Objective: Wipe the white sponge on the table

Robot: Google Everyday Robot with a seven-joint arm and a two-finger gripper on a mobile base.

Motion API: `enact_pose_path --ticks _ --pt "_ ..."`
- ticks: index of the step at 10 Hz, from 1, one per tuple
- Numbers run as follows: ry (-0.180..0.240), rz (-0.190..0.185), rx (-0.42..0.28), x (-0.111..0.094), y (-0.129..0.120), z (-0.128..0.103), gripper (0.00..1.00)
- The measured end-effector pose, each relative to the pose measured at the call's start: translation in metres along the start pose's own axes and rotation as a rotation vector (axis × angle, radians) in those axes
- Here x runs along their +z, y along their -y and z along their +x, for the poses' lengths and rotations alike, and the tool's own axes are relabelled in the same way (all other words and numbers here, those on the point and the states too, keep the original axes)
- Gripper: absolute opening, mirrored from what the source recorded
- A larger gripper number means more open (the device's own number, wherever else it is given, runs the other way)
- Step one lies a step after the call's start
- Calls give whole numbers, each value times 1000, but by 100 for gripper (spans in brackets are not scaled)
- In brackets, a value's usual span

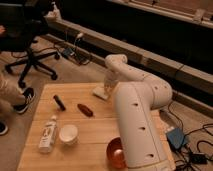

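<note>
The white sponge (99,92) is a small flat off-white block near the far edge of the light wooden table (90,132). My gripper (106,87) is at the end of the white arm (135,115) and comes down onto the sponge's right part, hiding that side. The arm reaches in from the near right and covers the right part of the tabletop.
On the table lie a black stick-like object (59,102), a reddish-brown oblong object (85,110), a clear white-labelled bottle (48,134), a white cup (68,134) and a red bowl (115,153). An office chair (31,60) and cables are beyond the far left.
</note>
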Motion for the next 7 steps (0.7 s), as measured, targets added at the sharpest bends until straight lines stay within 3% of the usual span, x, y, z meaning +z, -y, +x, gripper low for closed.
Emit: enact_pose_path --ticks 3,7 --pt "-7 36 -114 0 -48 -2 0" --pt "-83 134 -248 25 -64 30 0"
